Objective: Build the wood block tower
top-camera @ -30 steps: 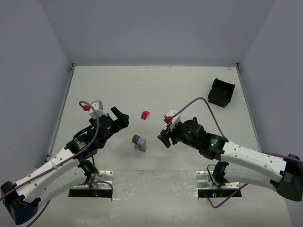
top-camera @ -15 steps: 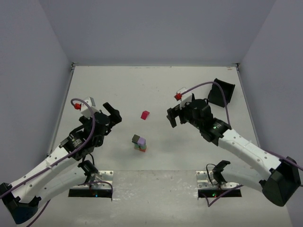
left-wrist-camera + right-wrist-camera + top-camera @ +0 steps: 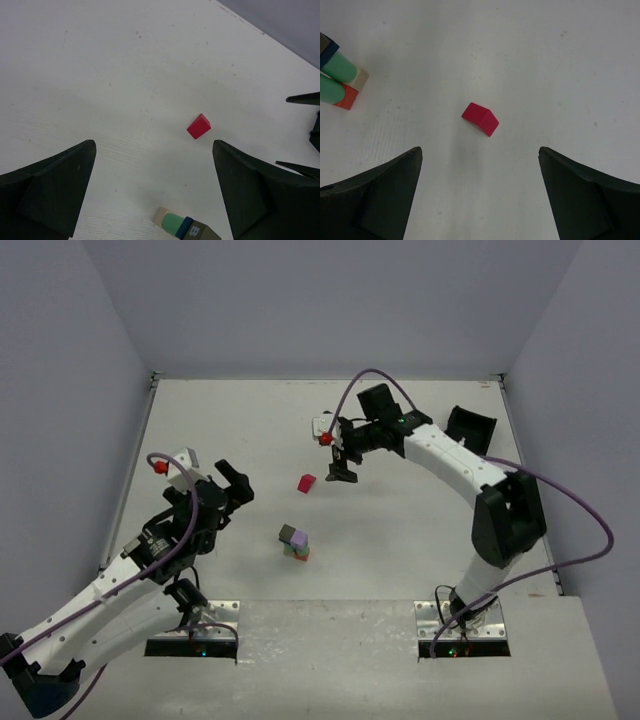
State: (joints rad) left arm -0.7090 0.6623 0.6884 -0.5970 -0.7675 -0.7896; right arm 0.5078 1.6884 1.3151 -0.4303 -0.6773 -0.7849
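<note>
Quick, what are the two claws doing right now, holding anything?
Left gripper: open, holding nothing.
Right gripper: open, holding nothing.

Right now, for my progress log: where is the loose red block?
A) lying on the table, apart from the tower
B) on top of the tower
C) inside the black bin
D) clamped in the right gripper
A: the red block lies alone on the table, away from the tower, and the right gripper is open and empty.

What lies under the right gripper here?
Bare table and a loose red block, lying just ahead of the open right gripper, untouched. Its two fingers cover the table at both lower corners.
</note>
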